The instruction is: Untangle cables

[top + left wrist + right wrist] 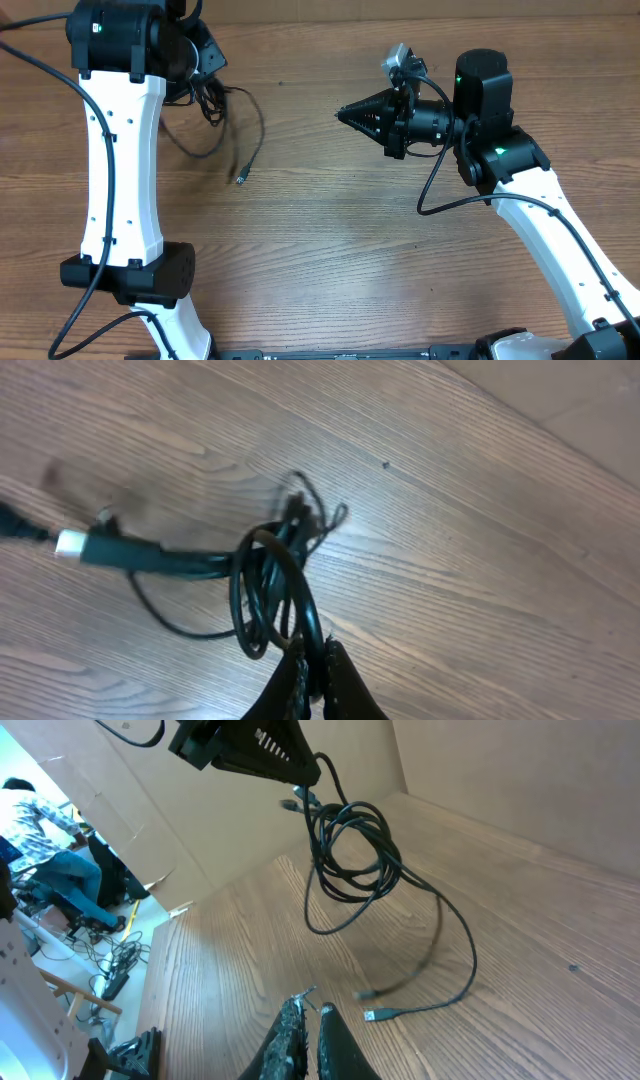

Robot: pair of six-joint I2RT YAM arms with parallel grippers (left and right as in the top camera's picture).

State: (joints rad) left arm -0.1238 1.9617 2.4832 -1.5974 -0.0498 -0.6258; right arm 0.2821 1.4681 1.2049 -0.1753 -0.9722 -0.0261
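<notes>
Lifting is the step in hand: the left tool [312, 652] is clenched on the cables [262, 588], and the tangled bundle hangs just below its tips, clear of the desk [480, 560]. One long tail drops from the knot and ends in a plug [378, 1015] hanging above the desk, ahead of the right tool [305, 1010]. That right tool is clenched too, grasping nothing, its tip aimed toward the bundle but well apart from it. Next, I judge, it must release, reach in and take the loose tail, then draw it away from the left tool. Count: two tools, one bundle, one trailing tail; cords within the knot cannot be told apart.
</notes>
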